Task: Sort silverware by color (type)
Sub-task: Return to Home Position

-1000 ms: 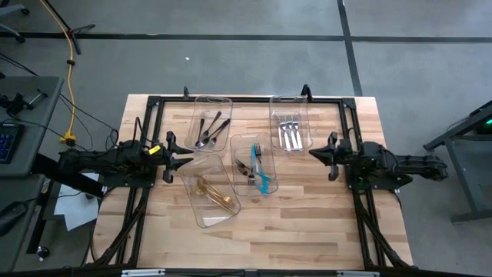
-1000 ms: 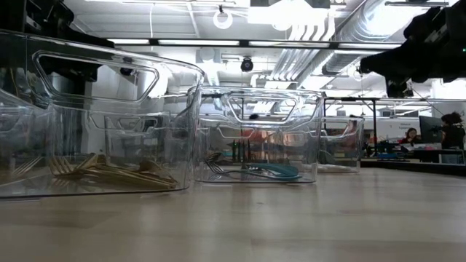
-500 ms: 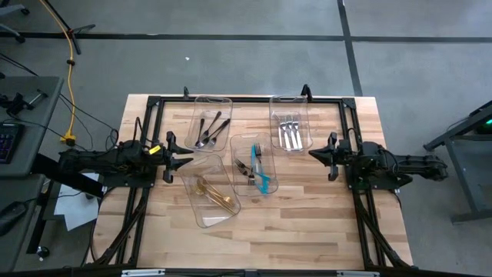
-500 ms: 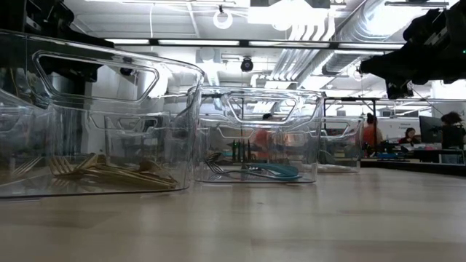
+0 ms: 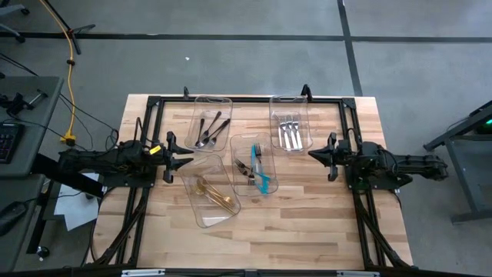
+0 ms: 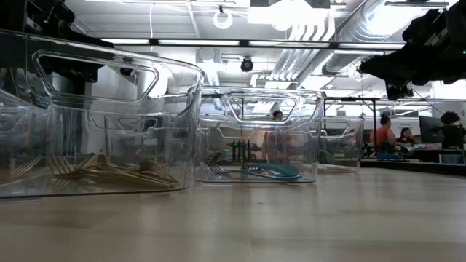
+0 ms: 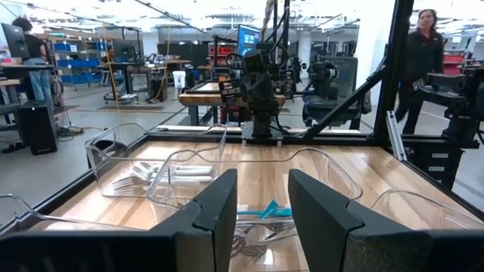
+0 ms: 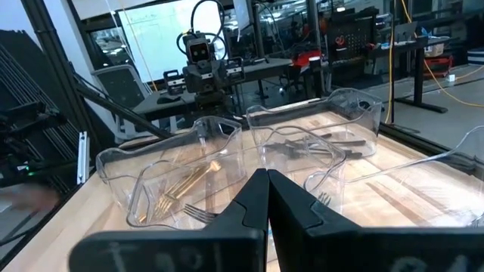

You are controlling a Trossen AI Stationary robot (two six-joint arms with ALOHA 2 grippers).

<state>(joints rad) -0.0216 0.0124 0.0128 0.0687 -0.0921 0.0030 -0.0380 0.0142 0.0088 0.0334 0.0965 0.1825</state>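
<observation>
Grey concrete floor (image 5: 231, 46) surrounds a pale wood table (image 5: 307, 223) with a black frame. The low view looks across the table into a bright workshop where people (image 6: 381, 133) stand by distant benches.

Both arms lie low at opposite sides of the table, pointing at each other. The left gripper (image 5: 187, 161) is empty, and its fingers (image 7: 219, 204) stand apart with a clear gap between them. The right gripper (image 5: 311, 154) holds nothing, and its two fingers are pressed together into a single point.

Four clear bins (image 5: 214, 98) stand between the grippers, and every piece of silverware in view lies inside one of them.

- **Gold forks** (image 5: 213, 194): they lie in a tilted bin just ahead of the left gripper, off to one side of its line.
- **Black forks** (image 5: 209, 131): they rest in a bin near the same gripper, off to the other side by the frame.
- **Silver forks** (image 5: 290, 132): they lie in a bin just ahead of the right gripper, also by the frame.
- **Teal utensils** (image 5: 262, 173): they lie roughly midway between the two grippers. They share their bin with a couple of plain forks (image 5: 244, 166).
</observation>
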